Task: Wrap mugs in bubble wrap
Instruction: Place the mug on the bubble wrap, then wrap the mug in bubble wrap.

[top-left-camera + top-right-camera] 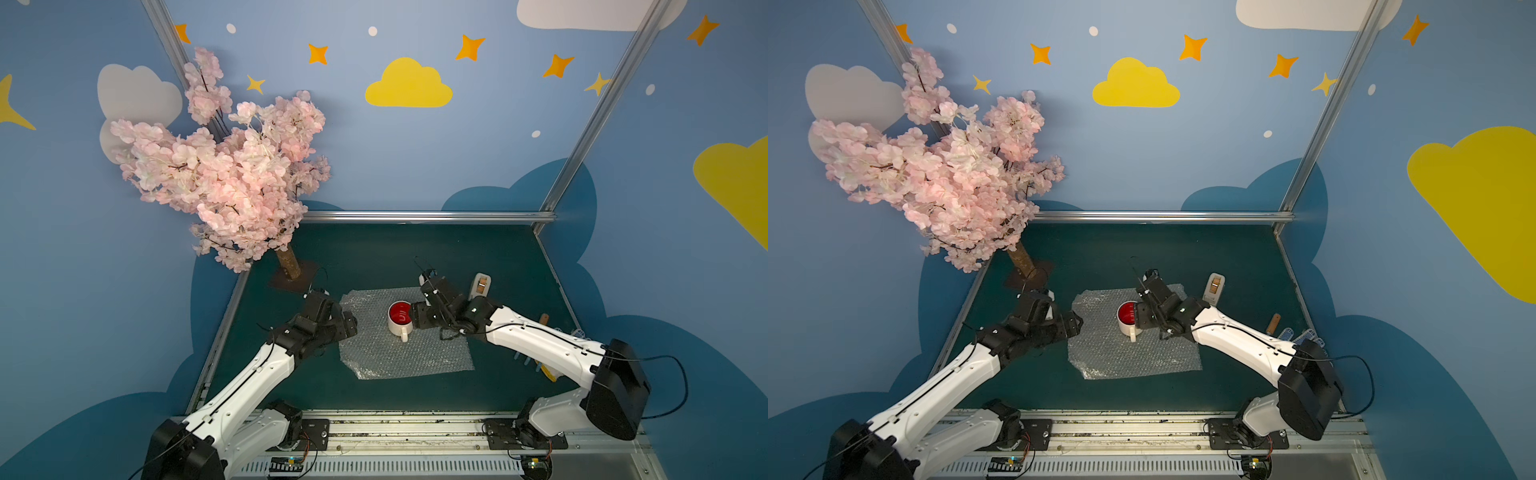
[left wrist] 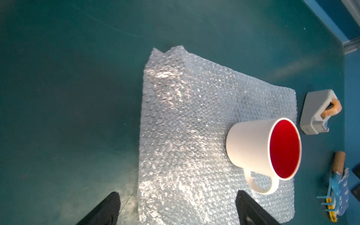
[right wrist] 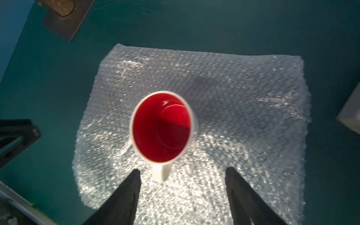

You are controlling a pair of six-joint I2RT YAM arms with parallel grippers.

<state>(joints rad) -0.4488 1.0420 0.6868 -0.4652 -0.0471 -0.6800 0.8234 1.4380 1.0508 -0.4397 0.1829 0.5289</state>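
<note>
On the bubble wrap (image 1: 395, 353), mug (image 1: 400, 316) seems bare inside.

Tape dispenser (image 1: 481, 286) stands just beside bubble wrap (image 1: 399, 357); mat (image 1: 415, 249) behind lies open.

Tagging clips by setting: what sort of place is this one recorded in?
Probably a staged robot-recording booth, not a real home or workshop: painted cloud-and-star walls, an aluminium frame boxing in a green tabletop, and a fake blossom tree as decoration.
</note>
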